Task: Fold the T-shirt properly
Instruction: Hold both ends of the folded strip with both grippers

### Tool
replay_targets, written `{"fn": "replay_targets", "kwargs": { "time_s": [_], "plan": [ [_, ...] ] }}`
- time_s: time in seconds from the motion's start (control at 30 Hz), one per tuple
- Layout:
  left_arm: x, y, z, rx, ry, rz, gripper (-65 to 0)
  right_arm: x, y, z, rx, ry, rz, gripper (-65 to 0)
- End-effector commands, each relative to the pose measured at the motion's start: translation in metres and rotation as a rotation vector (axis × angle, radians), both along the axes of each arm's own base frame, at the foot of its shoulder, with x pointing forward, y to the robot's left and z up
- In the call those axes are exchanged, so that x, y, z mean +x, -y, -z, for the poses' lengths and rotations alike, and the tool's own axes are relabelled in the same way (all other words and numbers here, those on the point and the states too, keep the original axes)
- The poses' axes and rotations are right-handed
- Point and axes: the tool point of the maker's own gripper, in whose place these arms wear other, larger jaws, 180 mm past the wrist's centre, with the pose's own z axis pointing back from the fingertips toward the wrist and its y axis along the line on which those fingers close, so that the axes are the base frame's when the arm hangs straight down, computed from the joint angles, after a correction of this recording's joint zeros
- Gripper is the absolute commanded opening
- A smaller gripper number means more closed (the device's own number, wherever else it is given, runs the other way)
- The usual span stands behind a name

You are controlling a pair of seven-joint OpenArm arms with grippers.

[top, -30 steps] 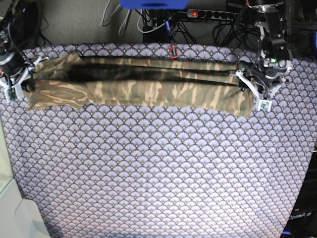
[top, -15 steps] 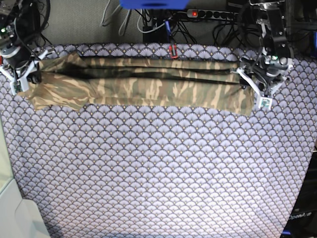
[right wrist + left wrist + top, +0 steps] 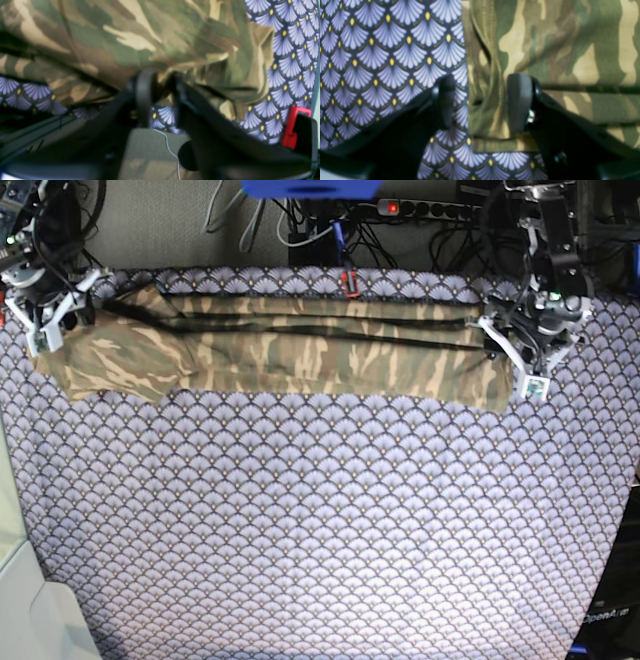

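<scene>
The camouflage T-shirt point(image 3: 300, 350) lies folded into a long narrow strip across the far part of the table. At its right end my left gripper point(image 3: 510, 362) stands open. In the left wrist view its two dark fingers straddle the hem edge of the shirt point(image 3: 557, 50), one over the purple cloth and one over the camouflage, the gripper point(image 3: 482, 102) gripping nothing. At the strip's left end my right gripper point(image 3: 58, 315) is raised above the table. In the right wrist view its jaws point(image 3: 162, 92) stand apart, with a bunched fold of the shirt point(image 3: 125, 37) at the tips.
The purple scallop-patterned table cloth point(image 3: 320, 530) covers the table. A small red clip point(image 3: 348, 282) sits at the far edge. Behind it are a power strip point(image 3: 420, 208) and cables. A white surface point(image 3: 30, 610) borders the near left corner.
My right gripper carried the shirt's left end toward the far edge, then its jaws parted. The left arm and the shirt's right end stayed where they were.
</scene>
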Motion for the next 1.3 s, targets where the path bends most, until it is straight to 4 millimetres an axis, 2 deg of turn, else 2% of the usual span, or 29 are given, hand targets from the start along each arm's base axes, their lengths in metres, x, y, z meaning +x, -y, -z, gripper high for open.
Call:
{"fn": "replay_targets", "kwargs": {
  "time_s": [0.0, 0.1, 0.23, 0.47, 0.6, 0.67, 0.8, 0.87, 0.93, 1.03, 1.17, 1.27],
  "plan": [
    [-0.005, -0.005, 0.0, 0.027, -0.025, 0.018, -31.8, 0.005, 0.003, -0.01, -0.015, 0.031, -0.008, -41.2],
    [-0.005, -0.002, 0.0, 0.025, -0.027, 0.036, -31.8, 0.006, 0.004, -0.01, -0.016, 0.032, -0.006, -36.7],
    [-0.005, -0.003, 0.0, 0.025, -0.027, 0.036, -31.8, 0.002, 0.009, -0.009, -0.021, 0.025, 0.006, -36.5],
    [-0.01, -0.005, 0.002, 0.03, -0.036, 0.036, -31.8, -0.007, 0.057, -0.033, -0.096, 0.077, 0.14, -36.5],
    [-0.011, -0.005, 0.003, 0.03, -0.041, 0.036, -31.8, 0.004, 0.078, -0.053, -0.133, 0.141, 0.187, -36.6],
    [-0.018, -0.011, 0.005, 0.034, -0.053, 0.019, -31.8, 0.012, 0.076, -0.058, -0.136, 0.156, 0.167, -36.6],
    [-0.023, -0.022, 0.004, 0.042, -0.054, -0.015, -31.8, 0.032, 0.054, -0.065, -0.126, 0.194, 0.102, -36.8],
    [-0.024, -0.023, 0.004, 0.045, -0.057, -0.014, -31.8, 0.037, 0.043, -0.062, -0.118, 0.175, 0.07, -37.0],
    [-0.024, -0.023, 0.004, 0.045, -0.057, -0.014, -31.8, 0.041, 0.037, -0.056, -0.105, 0.154, 0.057, -40.2],
    [-0.022, -0.023, 0.003, 0.045, -0.052, -0.015, -31.8, 0.043, 0.03, -0.038, -0.057, 0.118, 0.062, -50.9],
    [-0.021, -0.023, 0.003, 0.043, -0.051, -0.015, -31.8, 0.043, 0.034, -0.012, 0.004, 0.068, 0.097, -64.6],
    [-0.021, -0.023, 0.003, 0.043, -0.051, -0.015, -31.8, 0.041, 0.041, 0.009, 0.043, 0.013, 0.117, -65.0]
  ]
}}
